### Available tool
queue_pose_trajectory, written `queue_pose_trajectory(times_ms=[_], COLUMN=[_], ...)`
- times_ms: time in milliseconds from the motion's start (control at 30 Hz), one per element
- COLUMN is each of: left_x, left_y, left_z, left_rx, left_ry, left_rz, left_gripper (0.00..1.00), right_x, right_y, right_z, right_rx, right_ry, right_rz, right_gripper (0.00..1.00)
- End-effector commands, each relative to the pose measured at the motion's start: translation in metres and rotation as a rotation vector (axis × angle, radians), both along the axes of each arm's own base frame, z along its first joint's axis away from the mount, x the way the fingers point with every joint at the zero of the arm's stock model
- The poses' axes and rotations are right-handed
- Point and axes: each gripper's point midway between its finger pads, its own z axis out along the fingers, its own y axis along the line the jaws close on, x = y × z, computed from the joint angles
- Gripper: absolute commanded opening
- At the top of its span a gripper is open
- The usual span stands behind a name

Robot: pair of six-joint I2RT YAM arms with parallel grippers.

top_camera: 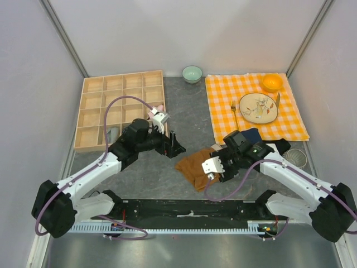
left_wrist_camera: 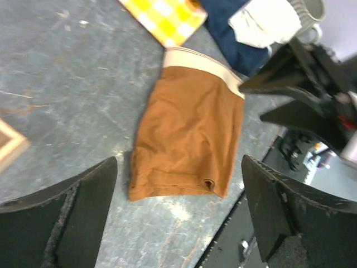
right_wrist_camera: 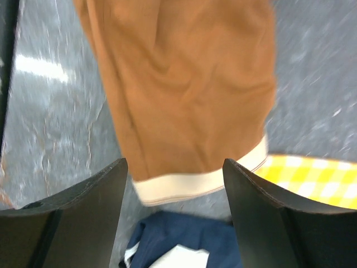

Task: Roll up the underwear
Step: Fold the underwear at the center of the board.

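Currently, the rust-brown cloth underwear with a tan waistband (left_wrist_camera: pixel 187 128) lies flat and unrolled on the grey surface (left_wrist_camera: pixel 67 84), slightly right of centre. The left gripper (left_wrist_camera: pixel 178 162) and right gripper (right_wrist_camera: pixel 174 167) hover beside it, released and empty. Rolling seems not yet begun.

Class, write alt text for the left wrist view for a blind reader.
A rust-brown cloth underwear with a tan waistband lies flat on the grey table, framed by the open black fingers of the left gripper. Beyond its waistband sit a yellow-checked cloth corner, a navy cloth and a cream-white garment.
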Motion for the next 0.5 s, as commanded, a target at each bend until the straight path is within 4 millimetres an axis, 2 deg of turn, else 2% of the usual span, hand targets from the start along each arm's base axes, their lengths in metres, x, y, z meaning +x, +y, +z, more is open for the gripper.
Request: queue_pose_trajectory(times_ms=[0,33,133,233,267,333,367,400,467], left_x=[-0.022,-0.027,-0.029,-0.032,-0.034,-0.027,-0.025,-0.020,-0.018], left_y=[-0.028,-0.034,-0.045,-0.061,-0.067,-0.078,-0.084,-0.091,-0.103], left_z=[0.007,-0.004,-0.018,-0.018,-0.026,-0.021,-0.032,-0.027,-0.032], left_rx=[-0.140,-0.140,-0.149,-0.161,-0.151,-0.165,-0.154,-0.163,-0.158], left_ry=[0.052,0.105,0.171,0.178,0.200,0.189,0.219,0.212,0.225], left_rz=[-0.190,-0.231,-0.267,-0.299,-0.310,-0.320,-0.322,-0.328,-0.347], left_gripper=[0.92,0.89,0.82,0.78,0.77,0.73,0.71,0.70,0.68], right_x=[0.013,0.012,0.011,0.009,0.007,0.005,0.003,0.004,0.003], right_y=[-0.045,-0.049,-0.057,-0.063,-0.065,-0.065,-0.066,-0.065,-0.065], right_z=[-0.027,-0.030,-0.038,-0.048,-0.053,-0.059,-0.063,-0.065,-0.073], right_rx=[-0.140,-0.147,-0.173,-0.203,-0.210,-0.215,-0.219,-0.214,-0.221], right_ry=[-0.057,-0.046,-0.030,-0.014,-0.001,0.019,0.031,0.028,0.049], right_rz=[0.039,0.043,0.071,0.084,0.085,0.095,0.100,0.100,0.105], right_gripper=[0.76,0.76,0.74,0.73,0.72,0.71,0.70,0.70,0.69])
